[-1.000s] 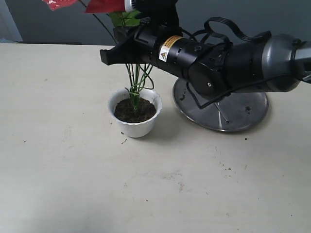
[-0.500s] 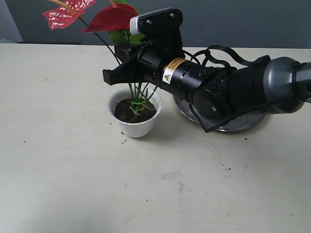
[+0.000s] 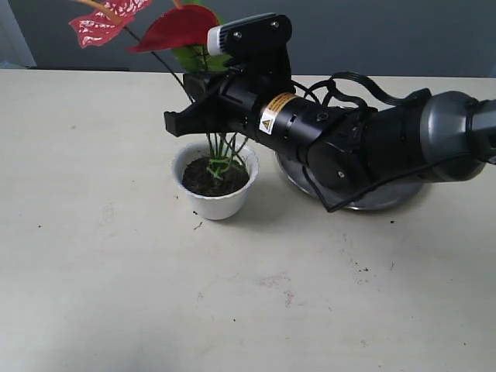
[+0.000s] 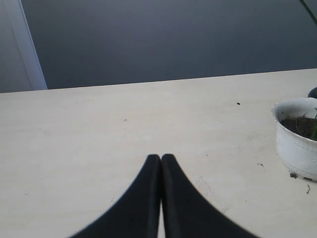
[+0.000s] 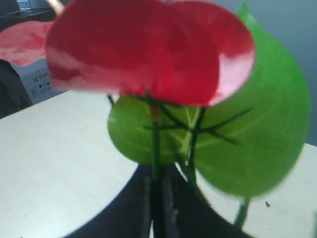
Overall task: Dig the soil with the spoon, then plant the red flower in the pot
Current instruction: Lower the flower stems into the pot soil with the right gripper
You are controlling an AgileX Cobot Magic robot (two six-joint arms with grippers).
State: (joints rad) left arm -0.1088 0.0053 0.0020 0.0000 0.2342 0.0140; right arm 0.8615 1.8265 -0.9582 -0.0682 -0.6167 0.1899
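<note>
On the pale table [image 3: 93,256], far left of the exterior view, nothing rests but scattered specks; the left gripper [image 4: 161,163] does not appear in that view, and its wrist view shows both fingers pressed together with nothing between them, hanging over bare tabletop; left of centre stands the pot [image 3: 215,200], white with a scalloped rim, upright, filled with the soil [image 3: 203,180]; the red flower [image 3: 180,28] rises from it, green stems entering the soil near the middle, two red blooms and a green leaf held high above the rim; the right gripper [image 3: 203,115] reaches across from the right, above the pot, its fingers closed tightly on the stems, as the right wrist view confirms [image 5: 157,198]; to the right, behind the arm, lies a round steel plate [image 3: 387,200], largely hidden, just beside the pot; the spoon cannot be made out.
</note>
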